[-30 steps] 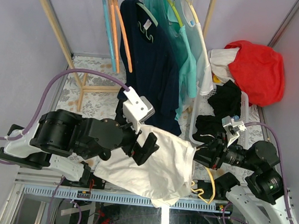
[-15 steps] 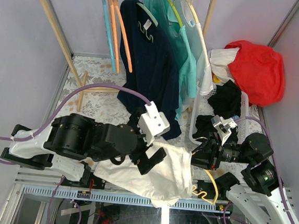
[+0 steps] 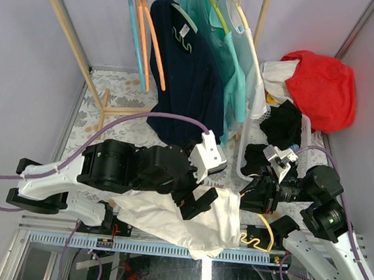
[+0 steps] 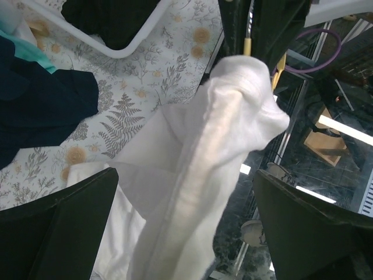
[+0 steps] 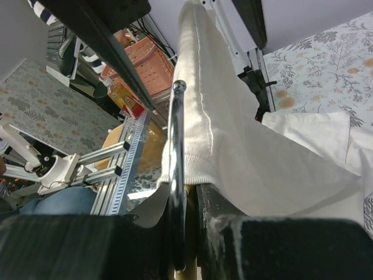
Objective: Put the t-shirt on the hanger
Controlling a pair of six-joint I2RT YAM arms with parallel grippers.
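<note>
Rightward across the bench the left arm has swung over the last second. The left claw now stands wide apart, with a bunched fold of the t-shirt rising between its fingers. The right claw is clamped on the hanger, whose metal hook runs up from its grip. White cloth drapes beside the hook and lies spread on the bench's near edge — between the two arms.

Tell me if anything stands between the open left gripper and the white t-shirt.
Nothing visible does. In the left wrist view the t-shirt hangs directly between the open jaws of the left gripper, with no other object in front of it. The right gripper is closed on the hanger at its metal hook.
</note>
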